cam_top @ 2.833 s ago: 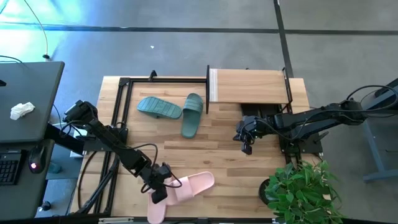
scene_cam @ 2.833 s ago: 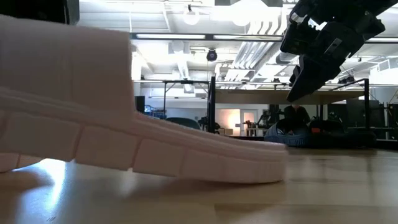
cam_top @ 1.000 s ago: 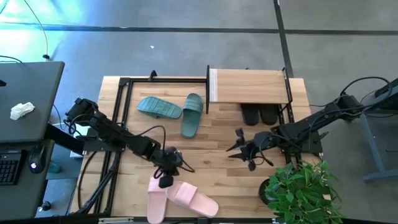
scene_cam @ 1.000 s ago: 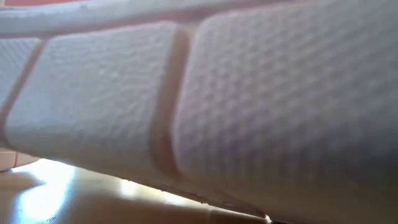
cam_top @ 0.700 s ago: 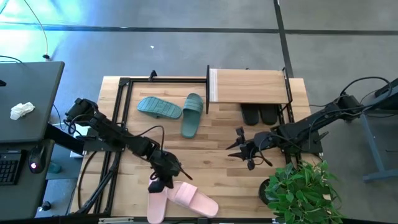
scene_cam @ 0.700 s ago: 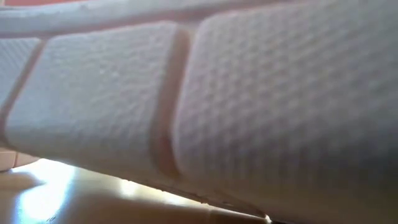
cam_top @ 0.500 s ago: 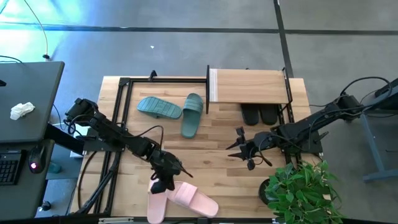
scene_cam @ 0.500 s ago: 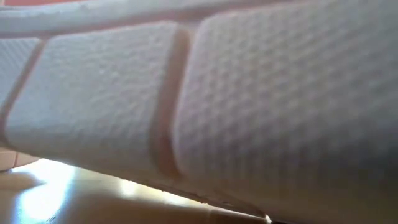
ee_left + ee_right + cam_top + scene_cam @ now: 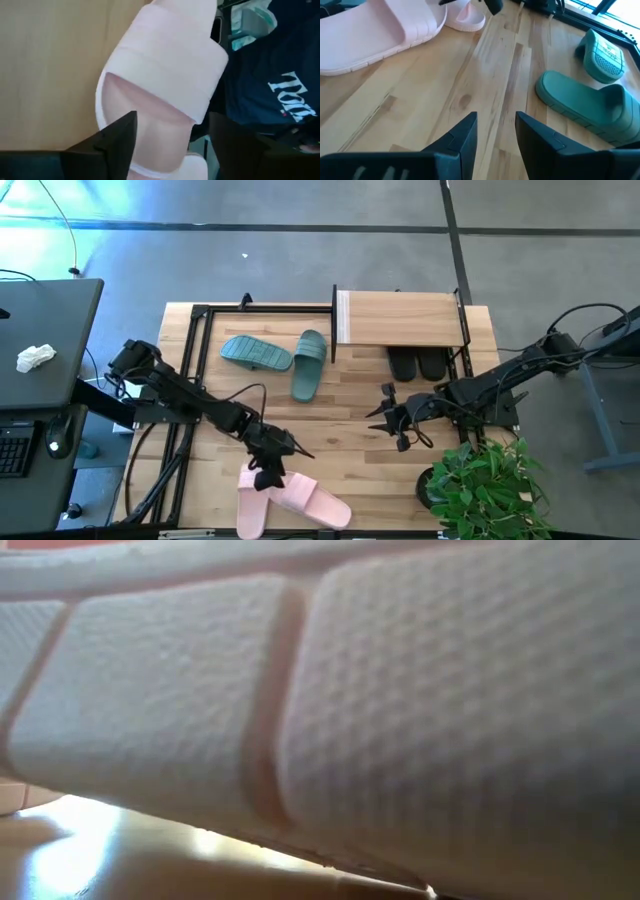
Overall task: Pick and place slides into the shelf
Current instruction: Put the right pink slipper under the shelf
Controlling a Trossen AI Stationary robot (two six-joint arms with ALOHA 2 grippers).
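Observation:
Two pale pink slides point(image 9: 300, 498) lie together at the table's near edge; one's ribbed sole side point(image 9: 320, 690) fills the low view. My left gripper point(image 9: 268, 470) is open above the toe end of one pink slide point(image 9: 160, 100), a finger on each side. My right gripper point(image 9: 395, 420) is open above bare wood right of centre. Two teal-green slides point(image 9: 256, 352) point(image 9: 310, 365) lie at the far left, both also in the right wrist view point(image 9: 585, 100). Two black slides point(image 9: 417, 365) sit under the shelf's wooden top board point(image 9: 400, 320). My left gripper comes down from above over the pink slide's toe end point(image 9: 150, 150), which lies flat on the table. One finger point(image 9: 117, 137) stands in front of the toe end's side edge, the other beyond the opposite side. Whether either finger touches the slide, I cannot tell.
A bare black metal frame point(image 9: 195, 370) stands along the table's far left. A green plant point(image 9: 480, 480) is at the near right corner. A desk with a laptop point(image 9: 45, 350) stands left of the table. A person in a dark blue shirt point(image 9: 280, 95) is beyond the near edge.
My left gripper has gone up a little and now stands over the pink slides' toe ends. The right pink slide has turned where it lies.

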